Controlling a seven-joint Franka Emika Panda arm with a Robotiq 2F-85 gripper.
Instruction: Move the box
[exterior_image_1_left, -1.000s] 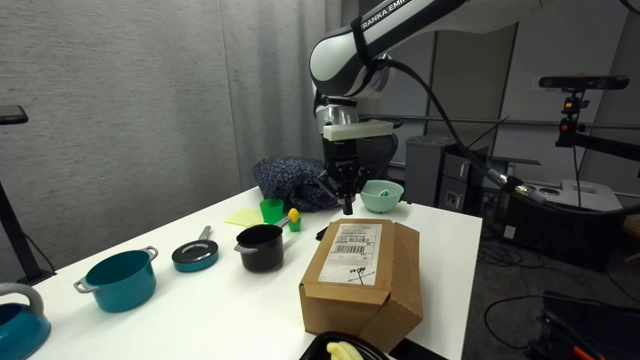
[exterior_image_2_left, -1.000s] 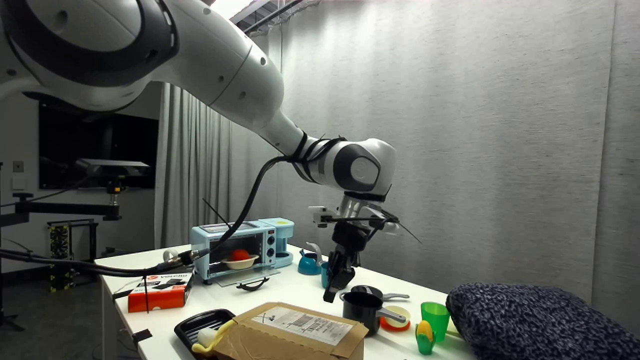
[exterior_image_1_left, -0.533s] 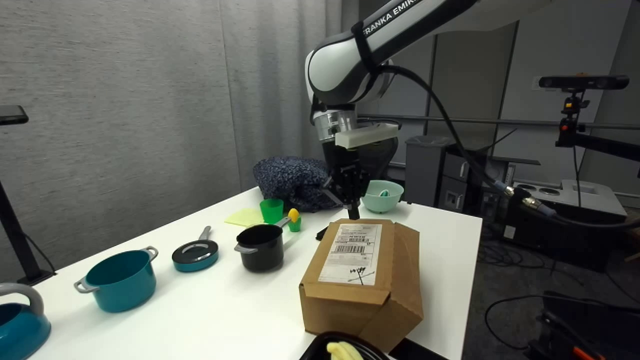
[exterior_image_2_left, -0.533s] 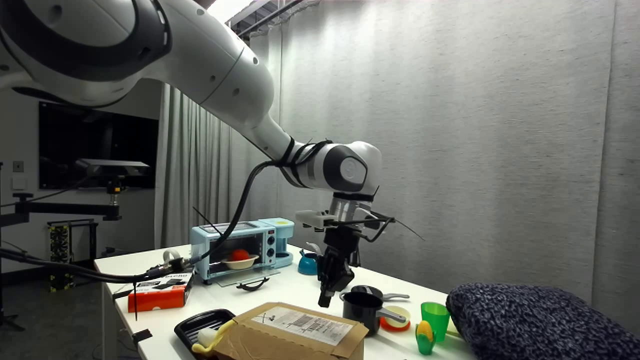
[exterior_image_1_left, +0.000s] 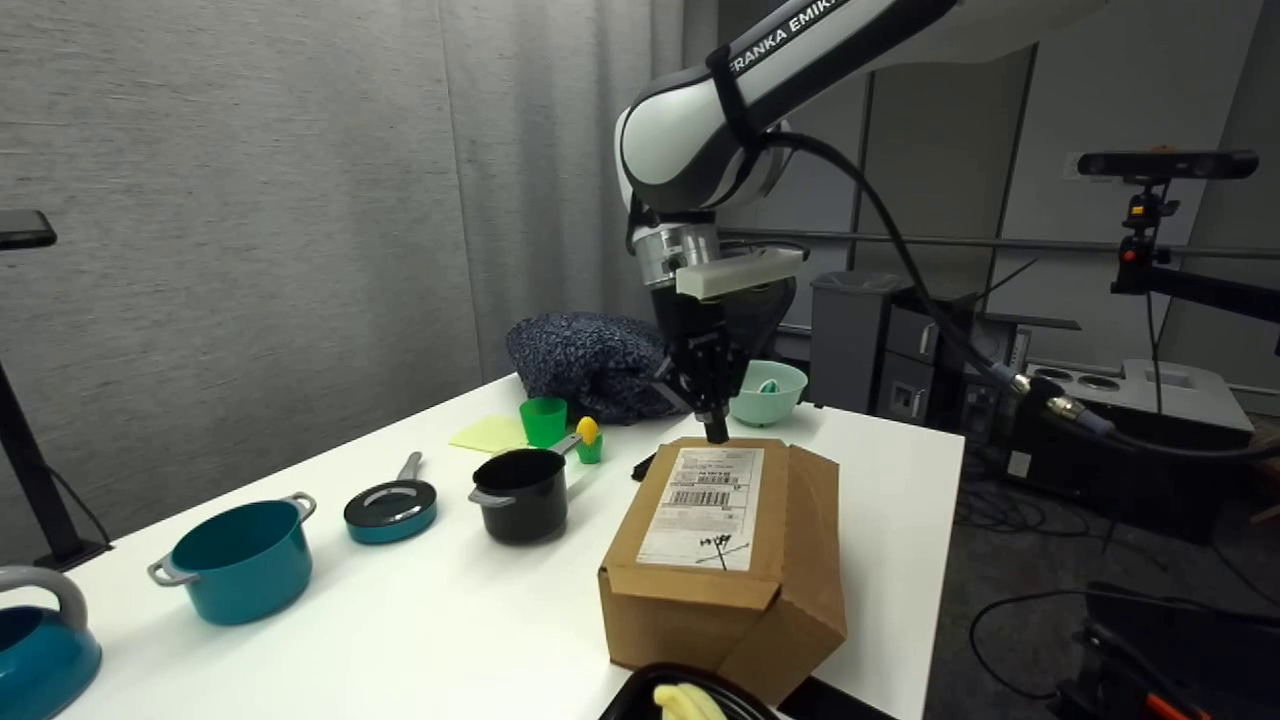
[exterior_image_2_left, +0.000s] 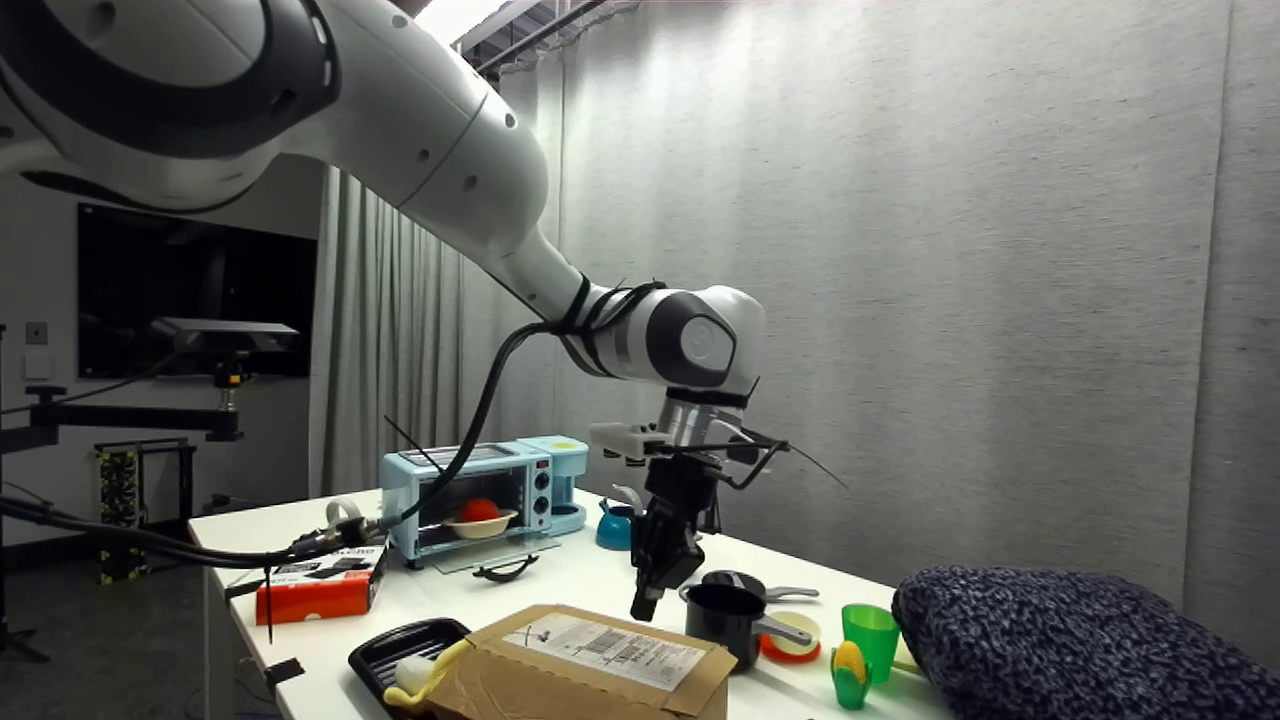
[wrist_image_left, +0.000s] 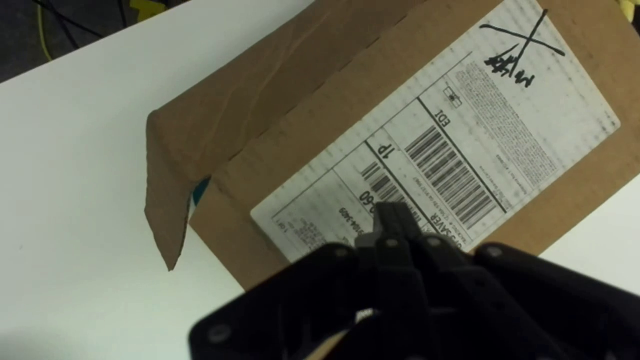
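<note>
The brown cardboard box (exterior_image_1_left: 680, 620) sits on the white table with its white printed label (exterior_image_1_left: 705, 508) facing up. It also shows in an exterior view (exterior_image_2_left: 575, 690), cut off at the bottom edge, and fills much of the wrist view (wrist_image_left: 295, 135). A loose side flap (wrist_image_left: 170, 200) sticks out at one end of the box, with a bit of teal inside the gap. My gripper (exterior_image_1_left: 716, 430) points down just over the box. Its fingertips are together with nothing between them. In the wrist view the fingertips (wrist_image_left: 395, 209) overlap the label. No contact with the box shows.
A black pot (exterior_image_1_left: 523, 500), a teal pot (exterior_image_1_left: 245, 565) and a lidded pan (exterior_image_1_left: 391, 510) stand beside the box. A black tray with a banana (exterior_image_2_left: 408, 640) touches or nearly touches the box. A green bowl (exterior_image_1_left: 763, 395) and green cup (exterior_image_2_left: 870, 640) are nearby. A toaster oven (exterior_image_2_left: 470, 500) stands farther off.
My gripper has moved a little lower and sideways over the box, to the right in an exterior view and to the left in an exterior view from elsewhere. The box has not moved.
</note>
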